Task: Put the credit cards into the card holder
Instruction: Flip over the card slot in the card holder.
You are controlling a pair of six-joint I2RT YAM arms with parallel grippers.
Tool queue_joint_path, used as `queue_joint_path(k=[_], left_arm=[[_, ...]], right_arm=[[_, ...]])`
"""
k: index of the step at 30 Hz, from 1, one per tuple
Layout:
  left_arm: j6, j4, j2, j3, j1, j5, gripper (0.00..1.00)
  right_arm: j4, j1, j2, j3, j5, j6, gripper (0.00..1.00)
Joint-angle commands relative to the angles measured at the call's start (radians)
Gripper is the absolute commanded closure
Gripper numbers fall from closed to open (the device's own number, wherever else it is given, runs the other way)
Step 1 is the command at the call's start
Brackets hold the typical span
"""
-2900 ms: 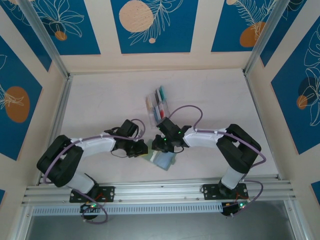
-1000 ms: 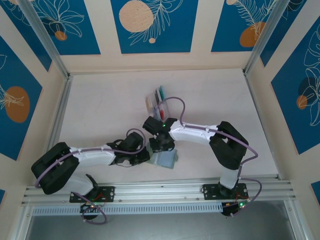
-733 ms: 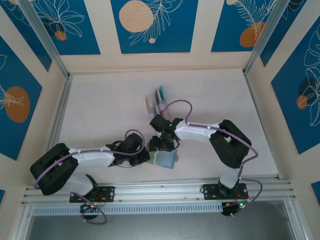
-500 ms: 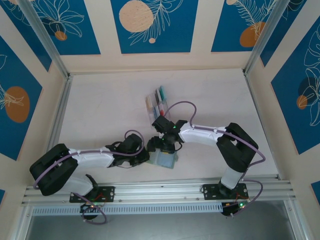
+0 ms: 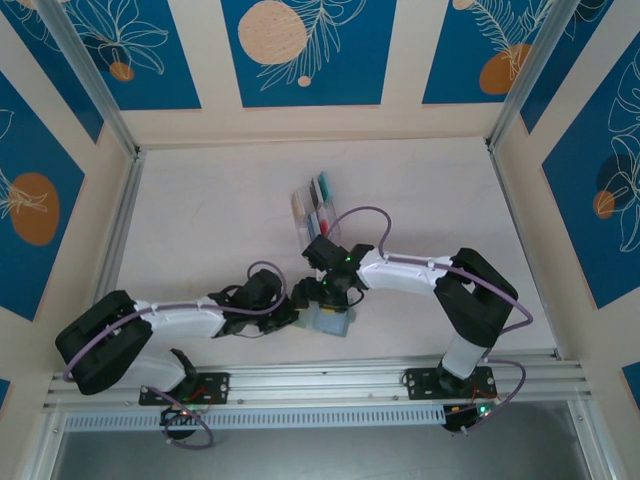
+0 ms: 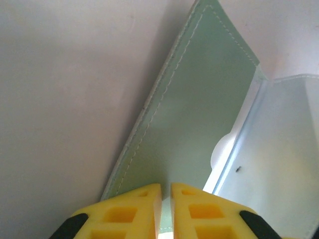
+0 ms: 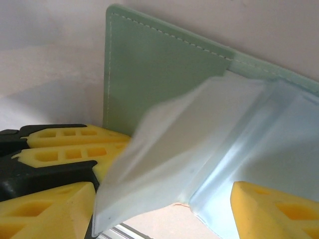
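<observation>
The card holder (image 5: 332, 321) lies open on the table near the front, between both arms. Its sage green cover (image 6: 199, 114) is pinched at the near edge by my left gripper (image 6: 166, 191), whose jaws are almost together. My right gripper (image 7: 164, 214) hangs over the wallet with its jaws wide apart. A clear pocket leaf (image 7: 199, 144) stands up loosely between them, not squeezed. The left gripper's yellow fingers (image 7: 65, 144) sit at the green cover (image 7: 149, 74). The credit cards (image 5: 318, 203), teal, red, cream and blue, stand in a rack further back.
The clear plastic rack (image 5: 305, 218) stands just behind the right wrist. An aluminium rail (image 5: 320, 380) runs along the front edge. Patterned walls close in the table (image 5: 200, 220), which has bare white surface to the left and right.
The right gripper's jaws have opened wide and it has shifted slightly toward the wallet, where a clear leaf now stands up. The left arm has slid a little lower, still on the cover.
</observation>
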Motion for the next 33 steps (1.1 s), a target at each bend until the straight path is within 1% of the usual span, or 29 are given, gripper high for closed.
queue_joint_path(k=[1,6,12,17,20,22,24,26,29,30,33], left_arm=[[0.010,-0.100,-0.050,-0.031,-0.035,0.046,0.84],[-0.045,-0.254,-0.225,-0.072,-0.035,-0.047,0.81],[-0.051,-0.397,-0.412,-0.083,-0.035,-0.089,0.72],[-0.089,-0.581,-0.607,-0.091,-0.031,-0.167,0.70],[-0.106,-0.701,-0.724,-0.088,-0.014,-0.204,0.69],[-0.107,-0.752,-0.781,-0.085,0.004,-0.215,0.69],[-0.096,-0.777,-0.806,-0.080,0.029,-0.206,0.68],[-0.067,-0.794,-0.796,-0.063,0.060,-0.199,0.68],[-0.004,-0.794,-0.758,-0.019,0.112,-0.204,0.67],[0.020,-0.785,-0.741,-0.005,0.131,-0.199,0.67],[0.110,-0.735,-0.666,0.045,0.213,-0.159,0.66]], right_arm=[[0.086,-0.012,0.063,0.067,-0.065,-0.031,0.26],[0.097,-0.018,0.109,0.093,-0.083,-0.065,0.26],[0.082,-0.024,0.123,0.102,-0.102,-0.114,0.25],[0.056,-0.021,0.138,0.143,-0.131,-0.164,0.25],[0.029,-0.012,0.138,0.179,-0.132,-0.189,0.24],[0.021,-0.013,0.144,0.190,-0.153,-0.191,0.26],[0.011,-0.006,0.144,0.193,-0.156,-0.198,0.29],[-0.005,0.005,0.144,0.197,-0.140,-0.216,0.31],[0.000,-0.001,0.171,0.194,-0.192,-0.235,0.43],[0.000,-0.004,0.182,0.197,-0.213,-0.241,0.45],[-0.001,-0.005,0.199,0.207,-0.232,-0.269,0.47]])
